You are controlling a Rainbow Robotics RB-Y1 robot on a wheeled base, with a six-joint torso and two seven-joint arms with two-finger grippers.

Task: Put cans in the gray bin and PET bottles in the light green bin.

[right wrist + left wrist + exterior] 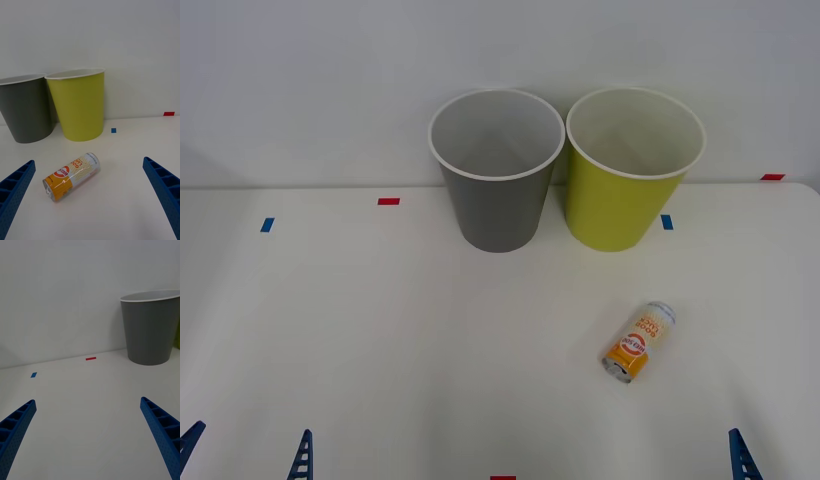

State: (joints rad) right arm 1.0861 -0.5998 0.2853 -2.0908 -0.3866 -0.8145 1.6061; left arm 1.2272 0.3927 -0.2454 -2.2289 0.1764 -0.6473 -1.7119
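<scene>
One can [639, 342] lies on its side on the white table [380, 340], in front of two bins standing side by side against the wall: one gray bin [495, 185] on the left and one green bin [627, 185] on the right, both upright and close to each other. The can is nearer the green bin, well apart from it, with its silver end toward the robot.

The left gripper [90, 435] is held well above the near left edge of the table, fingers spread wide and holding nothing. The right gripper [90, 187] is held well above the near right edge, likewise wide open and empty, with the can lying ahead of it between the finger lines.

The can's label is orange fading to white, with a red round logo; the printing is too small to read with certainty.
</scene>
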